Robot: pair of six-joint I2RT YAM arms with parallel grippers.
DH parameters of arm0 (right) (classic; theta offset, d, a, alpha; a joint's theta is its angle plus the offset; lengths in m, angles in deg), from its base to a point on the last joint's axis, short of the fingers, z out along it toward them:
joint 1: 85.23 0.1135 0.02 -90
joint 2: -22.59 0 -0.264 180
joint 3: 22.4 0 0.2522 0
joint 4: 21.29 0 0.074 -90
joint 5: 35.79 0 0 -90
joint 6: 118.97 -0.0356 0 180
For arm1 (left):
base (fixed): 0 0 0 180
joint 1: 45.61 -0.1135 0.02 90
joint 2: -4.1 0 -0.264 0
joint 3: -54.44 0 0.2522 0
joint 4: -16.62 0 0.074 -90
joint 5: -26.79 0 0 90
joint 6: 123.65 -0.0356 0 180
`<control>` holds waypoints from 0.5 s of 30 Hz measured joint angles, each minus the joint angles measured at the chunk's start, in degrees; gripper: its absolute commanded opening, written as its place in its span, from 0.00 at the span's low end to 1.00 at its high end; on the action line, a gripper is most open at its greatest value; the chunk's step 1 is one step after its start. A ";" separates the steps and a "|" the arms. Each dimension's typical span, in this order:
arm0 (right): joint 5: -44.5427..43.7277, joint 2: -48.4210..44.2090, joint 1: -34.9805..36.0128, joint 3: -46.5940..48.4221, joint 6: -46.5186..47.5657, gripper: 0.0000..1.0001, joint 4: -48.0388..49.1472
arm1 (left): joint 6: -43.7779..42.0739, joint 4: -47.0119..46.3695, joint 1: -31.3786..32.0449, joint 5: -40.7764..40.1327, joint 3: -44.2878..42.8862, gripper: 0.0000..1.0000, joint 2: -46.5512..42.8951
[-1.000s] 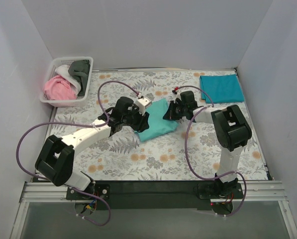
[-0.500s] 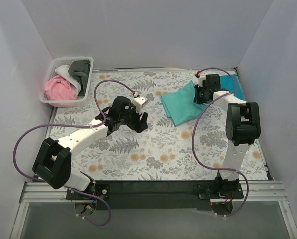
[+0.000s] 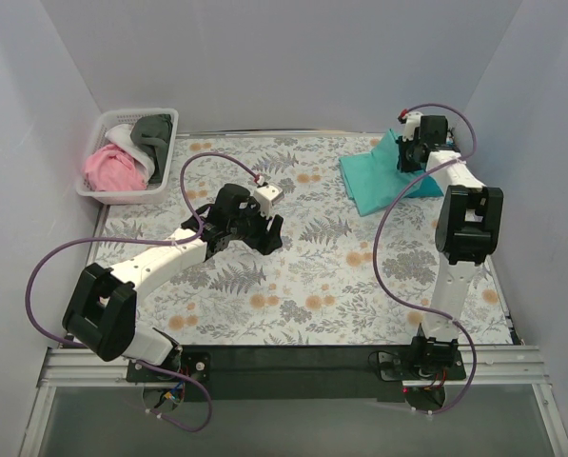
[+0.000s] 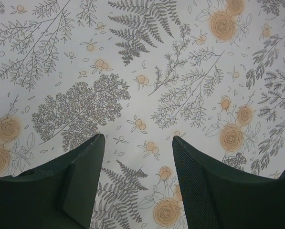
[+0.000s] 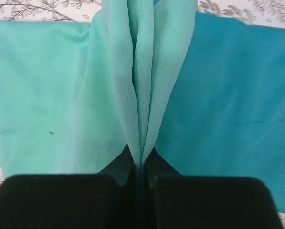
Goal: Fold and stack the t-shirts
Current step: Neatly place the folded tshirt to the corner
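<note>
My right gripper [image 3: 409, 157] is shut on the folded mint-turquoise t-shirt [image 3: 379, 181], pinching its edge at the far right of the table; the pinched fabric [image 5: 141, 95] rises between the jaws in the right wrist view. Under and beside it lies the folded darker teal-blue t-shirt [image 5: 233, 90], mostly covered in the top view. My left gripper [image 3: 264, 231] is open and empty over the floral cloth [image 4: 147, 71] at mid-table, its fingers [image 4: 80, 176] apart. Pink [image 3: 110, 169], white and dark grey [image 3: 153, 129] t-shirts lie bundled in the basket.
A white plastic basket [image 3: 101, 188] stands at the far left corner. White walls enclose the table on three sides. The floral-print cloth [image 3: 303, 286] covers the whole tabletop.
My right gripper has carried the mint-turquoise t-shirt from mid-table to the far right, onto the teal-blue t-shirt. My left gripper let go of it and stayed near the middle.
</note>
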 measured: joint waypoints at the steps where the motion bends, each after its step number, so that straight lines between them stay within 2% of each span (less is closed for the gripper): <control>1: 0.00 0.24 -0.52 0.90 0.39 0.01 -0.46 | -0.09 0.02 0.00 0.00 0.00 0.55 0.04; 6: 0.13 0.33 -2.93 3.10 1.92 0.01 -1.25 | -0.26 0.20 0.00 0.00 0.00 0.55 0.22; 10: 0.94 0.33 -4.31 4.26 2.69 0.01 -2.40 | -0.66 0.26 0.00 0.02 0.00 0.65 0.85; 15: 2.27 0.33 -5.62 6.43 3.41 0.01 -4.26 | -0.98 1.05 0.00 0.09 0.00 0.67 1.27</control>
